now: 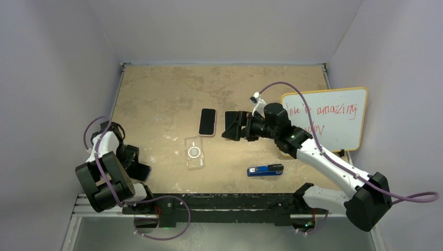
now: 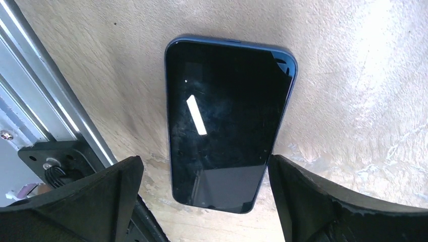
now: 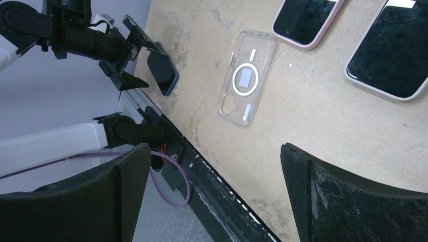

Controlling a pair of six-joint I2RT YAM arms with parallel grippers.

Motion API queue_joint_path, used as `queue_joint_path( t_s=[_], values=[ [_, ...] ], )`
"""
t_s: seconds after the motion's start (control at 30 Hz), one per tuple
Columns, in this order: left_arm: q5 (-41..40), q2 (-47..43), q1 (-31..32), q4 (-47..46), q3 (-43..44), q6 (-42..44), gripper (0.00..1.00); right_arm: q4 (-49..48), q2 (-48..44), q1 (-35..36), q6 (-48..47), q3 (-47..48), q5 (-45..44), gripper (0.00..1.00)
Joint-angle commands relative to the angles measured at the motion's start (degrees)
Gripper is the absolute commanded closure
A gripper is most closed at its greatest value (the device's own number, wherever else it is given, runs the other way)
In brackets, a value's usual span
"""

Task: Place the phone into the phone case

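A clear phone case [image 1: 194, 152] with a white ring lies flat mid-table, also in the right wrist view [image 3: 247, 78]. A dark blue phone [image 2: 229, 121] lies screen up at the table's near left edge [image 1: 142, 171]. My left gripper [image 2: 204, 166] is open low over it, one finger on each side of its near end and not touching it. A pink-edged phone [image 1: 208, 122] lies behind the case. My right gripper [image 1: 231, 126] hangs open and holds nothing, right of the pink phone. A white-edged phone [image 3: 391, 55] lies beside the pink one [image 3: 305, 20].
A small blue and black device [image 1: 265, 170] lies near the front edge, right of the case. A whiteboard [image 1: 329, 116] with red writing leans at the right wall. A metal rail [image 2: 45, 101] runs close beside the blue phone.
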State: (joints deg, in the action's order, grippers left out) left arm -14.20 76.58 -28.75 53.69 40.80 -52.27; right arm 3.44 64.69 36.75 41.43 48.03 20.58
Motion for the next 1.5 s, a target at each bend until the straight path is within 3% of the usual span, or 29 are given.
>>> queue_joint_path(
  t_s=[0.0, 0.17, 0.5, 0.87, 1.47],
  values=[
    [-1.7, 1.8, -0.3, -0.6, 1.4, -2.1, 0.00, 0.2, -1.6, 0.2, 0.0, 2.4, 1.6, 0.01],
    [3.8, 6.1, -0.3, -5.4, -1.2, -1.6, 0.00, 2.1, -2.9, 0.2, -0.1, 3.4, 0.4, 0.01],
    [2.5, 5.1, 0.0, -6.4, -3.1, -0.1, 0.00, 1.0, -3.5, 0.2, 1.9, 1.7, 0.1, 0.01],
    [-6.1, 1.0, -0.5, 1.4, 4.2, 0.9, 0.00, 1.7, -3.1, 0.2, 2.0, 2.6, 0.3, 0.01],
    [-0.6, -0.2, -0.4, -5.5, -2.5, -0.9, 0.00, 3.2, -2.2, 0.2, 1.3, 4.5, 0.3, 0.01]
  ],
)
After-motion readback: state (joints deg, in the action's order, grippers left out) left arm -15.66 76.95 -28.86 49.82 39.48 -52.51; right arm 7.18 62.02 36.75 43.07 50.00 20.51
